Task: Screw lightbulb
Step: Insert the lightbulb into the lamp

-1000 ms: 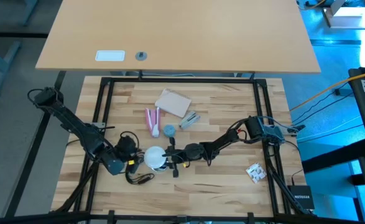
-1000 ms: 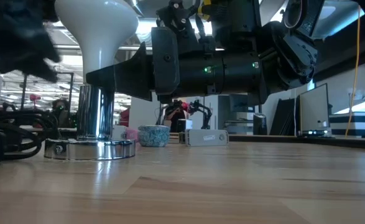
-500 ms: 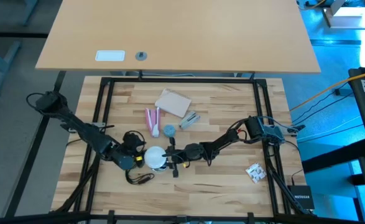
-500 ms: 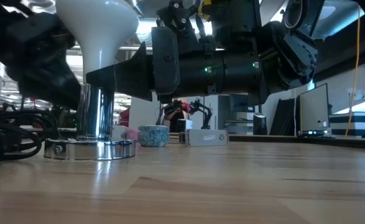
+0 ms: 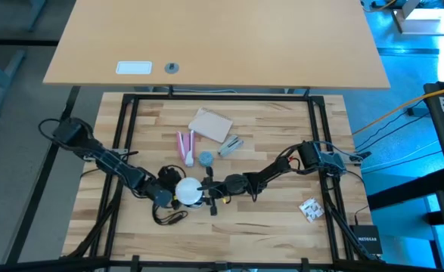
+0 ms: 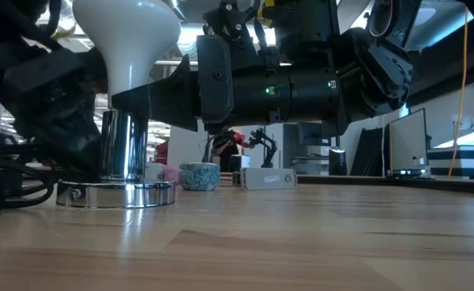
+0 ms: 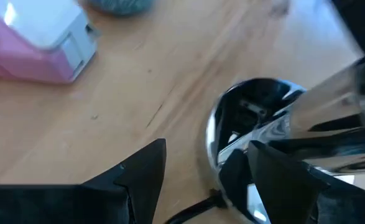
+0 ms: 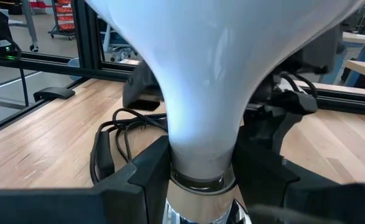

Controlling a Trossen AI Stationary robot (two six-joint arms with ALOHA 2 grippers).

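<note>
The lightbulb stands upright in a chrome socket base near the table's middle, the right gripper closed around its narrow neck. The left gripper sits low beside the base, fingers spread wide apart and holding nothing.

White lightbulb upright, dome up, narrow neck seated in chrome socket near table middle.
</note>
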